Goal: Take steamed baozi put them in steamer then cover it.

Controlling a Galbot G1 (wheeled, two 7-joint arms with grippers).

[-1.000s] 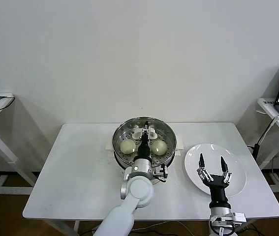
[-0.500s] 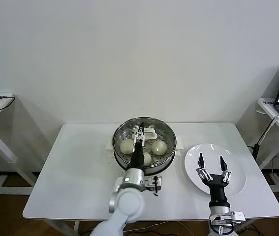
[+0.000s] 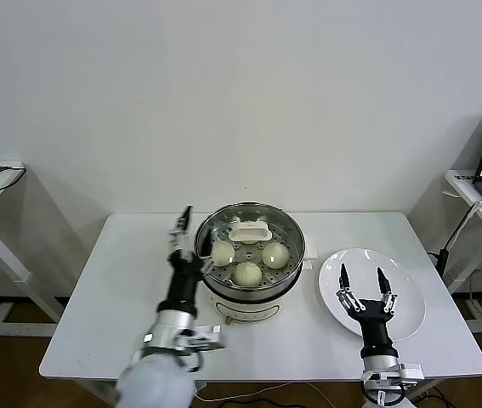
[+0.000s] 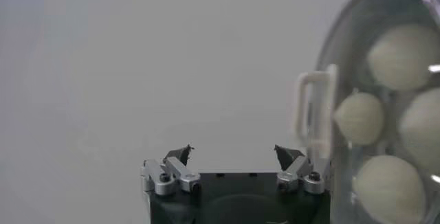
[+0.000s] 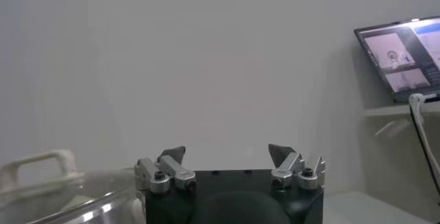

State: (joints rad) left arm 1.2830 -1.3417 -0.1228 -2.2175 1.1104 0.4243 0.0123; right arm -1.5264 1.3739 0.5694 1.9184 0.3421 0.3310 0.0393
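Steamer [image 3: 249,255] upright, mouth up, baozi [image 3: 246,274] inside, covered

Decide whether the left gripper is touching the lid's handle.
Apart. The head view shows the open left gripper outside the steamer's rim, on its left, while the handle sits well inside that rim, with a plain gap between them.

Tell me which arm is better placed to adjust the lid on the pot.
Left. The left gripper, open, stands beside the pot, near the lid handle; the right gripper is over the plate.
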